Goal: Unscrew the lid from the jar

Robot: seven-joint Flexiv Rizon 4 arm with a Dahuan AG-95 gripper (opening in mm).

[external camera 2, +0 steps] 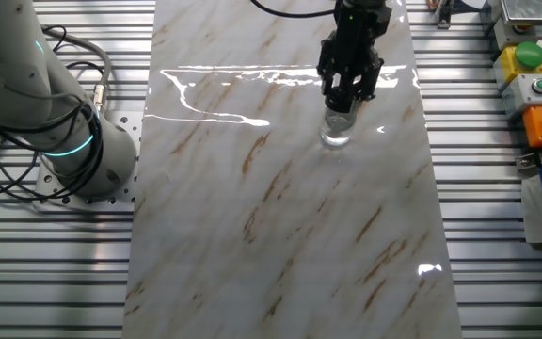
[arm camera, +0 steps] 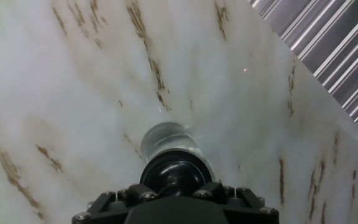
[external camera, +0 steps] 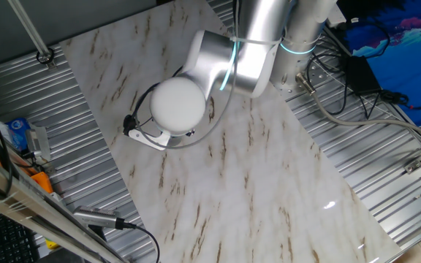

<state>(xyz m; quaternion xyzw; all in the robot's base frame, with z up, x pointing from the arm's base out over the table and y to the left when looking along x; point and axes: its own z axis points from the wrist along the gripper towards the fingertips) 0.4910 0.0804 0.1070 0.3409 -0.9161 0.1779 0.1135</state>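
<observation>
Lid: we have the small round black cap dead centre at the bottom of the hand view, glossy, sitting on top of the jar; we reckon it is hard plastic, stiff enough to take a firm squeeze, but that sheen says it may slip under torque.

Jar: short, clear and whitish, standing upright on the surface toward the far middle in the other fixed view; we judge it light and easily spun or tipped, since nothing we can see braces it.

Where to hold: we would take the lid by its rim, across its width, and stay off the thin clear body below.

End effector: right down over the top of the jar, its dark fingers narrowed around the cap; it looks clamped on the lid, though actual contact is hidden from us.

Surface: pale marble-look sheet with brown veins, glossy with glare streaks; we expect little friction under the jar.

Room: ribbed metal flanks the surface on both sides; the arm's silver wrist hides the jar in one fixed view; a button box stands well apart on the far right.
</observation>
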